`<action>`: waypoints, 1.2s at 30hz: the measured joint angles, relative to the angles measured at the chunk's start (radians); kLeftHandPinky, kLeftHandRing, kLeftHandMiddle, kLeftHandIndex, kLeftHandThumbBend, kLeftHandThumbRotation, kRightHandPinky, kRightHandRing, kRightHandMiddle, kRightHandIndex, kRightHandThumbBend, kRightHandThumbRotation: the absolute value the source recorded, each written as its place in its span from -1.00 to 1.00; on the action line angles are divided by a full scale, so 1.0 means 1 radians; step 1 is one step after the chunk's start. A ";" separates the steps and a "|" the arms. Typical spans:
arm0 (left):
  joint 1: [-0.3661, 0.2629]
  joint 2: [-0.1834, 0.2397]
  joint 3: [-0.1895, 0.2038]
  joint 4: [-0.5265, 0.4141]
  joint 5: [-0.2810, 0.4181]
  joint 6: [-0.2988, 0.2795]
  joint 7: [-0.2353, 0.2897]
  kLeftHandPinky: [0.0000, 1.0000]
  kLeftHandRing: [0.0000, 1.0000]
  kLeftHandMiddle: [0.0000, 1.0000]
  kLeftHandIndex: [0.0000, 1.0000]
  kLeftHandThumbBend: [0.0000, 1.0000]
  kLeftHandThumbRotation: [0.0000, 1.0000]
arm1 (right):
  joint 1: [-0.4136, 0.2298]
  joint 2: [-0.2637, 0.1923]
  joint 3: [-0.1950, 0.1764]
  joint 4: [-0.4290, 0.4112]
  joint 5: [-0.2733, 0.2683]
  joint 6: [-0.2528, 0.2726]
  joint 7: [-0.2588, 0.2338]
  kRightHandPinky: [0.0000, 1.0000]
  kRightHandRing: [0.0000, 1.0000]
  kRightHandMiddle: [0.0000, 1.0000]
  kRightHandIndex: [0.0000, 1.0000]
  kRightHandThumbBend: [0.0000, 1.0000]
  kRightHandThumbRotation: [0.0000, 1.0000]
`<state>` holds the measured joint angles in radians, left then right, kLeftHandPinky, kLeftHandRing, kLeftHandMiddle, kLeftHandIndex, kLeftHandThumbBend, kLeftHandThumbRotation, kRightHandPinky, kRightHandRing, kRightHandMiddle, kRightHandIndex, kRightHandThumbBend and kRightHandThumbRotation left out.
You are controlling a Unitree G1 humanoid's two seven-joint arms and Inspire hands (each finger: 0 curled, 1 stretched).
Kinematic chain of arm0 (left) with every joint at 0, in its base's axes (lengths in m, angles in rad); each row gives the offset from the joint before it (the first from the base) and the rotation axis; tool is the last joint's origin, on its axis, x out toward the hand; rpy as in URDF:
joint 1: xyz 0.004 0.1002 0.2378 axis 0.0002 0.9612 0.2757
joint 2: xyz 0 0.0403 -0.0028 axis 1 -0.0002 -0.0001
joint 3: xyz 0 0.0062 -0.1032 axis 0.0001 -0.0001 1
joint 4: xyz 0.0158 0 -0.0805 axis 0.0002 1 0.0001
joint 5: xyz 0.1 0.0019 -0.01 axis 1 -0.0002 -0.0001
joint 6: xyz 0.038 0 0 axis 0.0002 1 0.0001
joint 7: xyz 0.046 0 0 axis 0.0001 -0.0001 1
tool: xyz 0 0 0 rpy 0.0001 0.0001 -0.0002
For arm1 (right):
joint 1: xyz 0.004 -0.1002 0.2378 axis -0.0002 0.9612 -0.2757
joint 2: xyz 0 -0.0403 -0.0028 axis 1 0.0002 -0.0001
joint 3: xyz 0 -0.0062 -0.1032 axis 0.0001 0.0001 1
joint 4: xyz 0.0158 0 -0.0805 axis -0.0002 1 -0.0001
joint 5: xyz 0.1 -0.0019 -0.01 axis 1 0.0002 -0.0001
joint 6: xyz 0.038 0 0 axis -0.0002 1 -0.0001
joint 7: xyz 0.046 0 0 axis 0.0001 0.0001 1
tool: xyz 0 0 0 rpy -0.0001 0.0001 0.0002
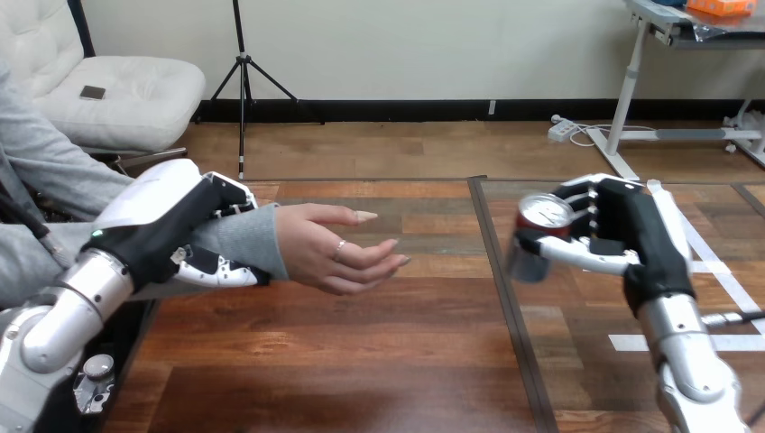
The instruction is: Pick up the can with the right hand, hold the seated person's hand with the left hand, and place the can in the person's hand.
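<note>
Your right hand (622, 239) has its fingers wrapped round the can (539, 239), apparently clear of the table (361, 361), its long axis near upright with the top tipped toward you. At nine o'clock from it, well apart, the person's hand (338, 257) lies open. Your left hand (180, 230) clasps the person's wrist (248, 239), fingers over and thumb under.

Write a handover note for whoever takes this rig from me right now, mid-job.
Left hand: fingers curled round the person's wrist, at the sleeve.
Right hand: fingers curled round the can, which is tilted and well apart from the person's hand.
Person's hand: open, over the table.
Done: can grasped, wrist held.
Left: carry the can across, set it in the open palm, release.
</note>
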<state>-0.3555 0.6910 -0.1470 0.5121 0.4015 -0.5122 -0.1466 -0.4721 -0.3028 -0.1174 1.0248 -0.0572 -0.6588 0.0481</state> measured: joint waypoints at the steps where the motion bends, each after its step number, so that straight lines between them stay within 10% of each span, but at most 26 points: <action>1: 0.000 -0.002 0.000 0.000 0.000 0.000 0.000 -0.53 -0.41 -0.25 -0.15 -0.18 -1.00 | -0.003 0.002 0.002 0.000 -0.002 0.001 -0.001 -0.31 -0.24 -0.14 -0.12 0.52 -1.00; 36: 0.003 -0.095 0.000 -0.003 -0.001 0.025 0.000 -0.59 -0.47 -0.30 -0.22 -0.24 -1.00 | -0.070 0.126 0.090 0.000 -0.061 0.005 -0.023 -0.36 -0.29 -0.17 -0.13 0.48 -1.00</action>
<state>-0.3524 0.5955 -0.1469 0.5090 0.4008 -0.4870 -0.1463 -0.5423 -0.1768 -0.0278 1.0249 -0.1180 -0.6543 0.0248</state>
